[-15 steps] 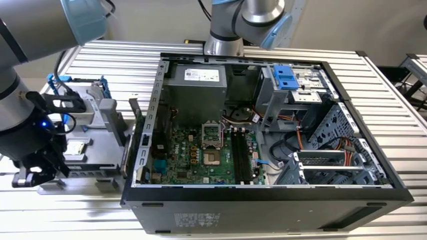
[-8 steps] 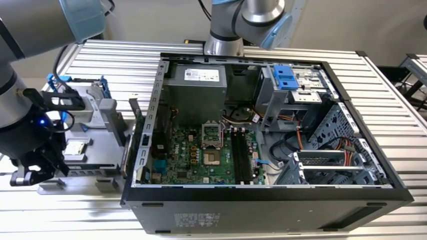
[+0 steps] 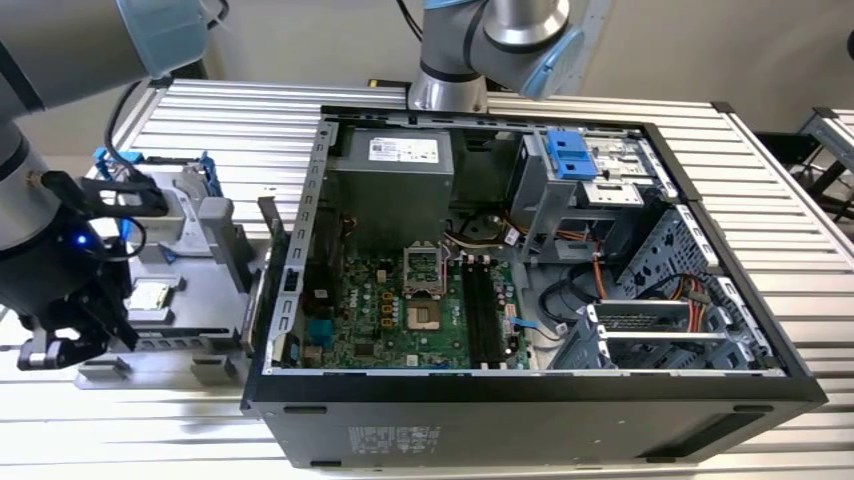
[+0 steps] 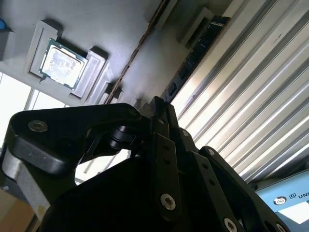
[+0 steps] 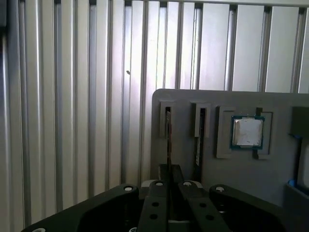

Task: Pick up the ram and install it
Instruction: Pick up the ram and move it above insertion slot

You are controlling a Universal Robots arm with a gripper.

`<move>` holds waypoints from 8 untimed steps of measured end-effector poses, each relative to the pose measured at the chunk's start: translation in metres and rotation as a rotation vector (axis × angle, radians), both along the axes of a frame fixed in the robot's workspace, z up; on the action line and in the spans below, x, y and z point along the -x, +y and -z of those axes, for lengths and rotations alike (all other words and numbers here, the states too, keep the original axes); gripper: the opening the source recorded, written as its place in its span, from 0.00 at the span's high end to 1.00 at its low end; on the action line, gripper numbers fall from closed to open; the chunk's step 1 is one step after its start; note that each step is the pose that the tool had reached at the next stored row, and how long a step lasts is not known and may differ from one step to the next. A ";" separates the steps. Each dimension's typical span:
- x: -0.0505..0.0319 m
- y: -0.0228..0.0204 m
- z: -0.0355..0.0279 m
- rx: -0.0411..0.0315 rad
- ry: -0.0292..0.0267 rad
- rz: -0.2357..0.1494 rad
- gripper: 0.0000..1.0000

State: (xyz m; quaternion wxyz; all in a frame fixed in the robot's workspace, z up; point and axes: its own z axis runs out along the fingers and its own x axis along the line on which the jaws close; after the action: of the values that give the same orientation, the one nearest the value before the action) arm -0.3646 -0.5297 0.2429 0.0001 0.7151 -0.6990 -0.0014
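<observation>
Exterior view: gripper [image 3: 51, 350] low over the gray fixture's [image 3: 220, 250] corner, on the exterior view's left of the computer case [image 3: 534, 405].
First wrist view: claw pinched narrow on the ram [image 5: 168, 140], which stands edge-on in the fixture's edge slot.
Second wrist view: the ram [image 4: 193, 53] runs along the fixture's edge; processor chip [image 4: 62, 63] further in.

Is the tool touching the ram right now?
Touching. In the first wrist view the ram stands edge-on and runs straight between the shut fingertips of the tool, with no gap on either side.
</observation>
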 end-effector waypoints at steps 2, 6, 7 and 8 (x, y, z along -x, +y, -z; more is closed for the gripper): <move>0.0000 0.0000 -0.0010 0.0000 -0.0002 0.005 1.00; 0.0000 0.0000 -0.0033 0.0001 -0.0001 0.024 1.00; 0.0000 0.0000 -0.0041 0.0001 0.0000 0.027 1.00; 0.0000 0.0000 -0.0050 0.0001 0.0000 0.027 1.00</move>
State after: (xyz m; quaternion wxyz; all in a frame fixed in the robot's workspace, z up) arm -0.3647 -0.5297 0.2480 0.0001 0.7055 -0.7087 -0.0014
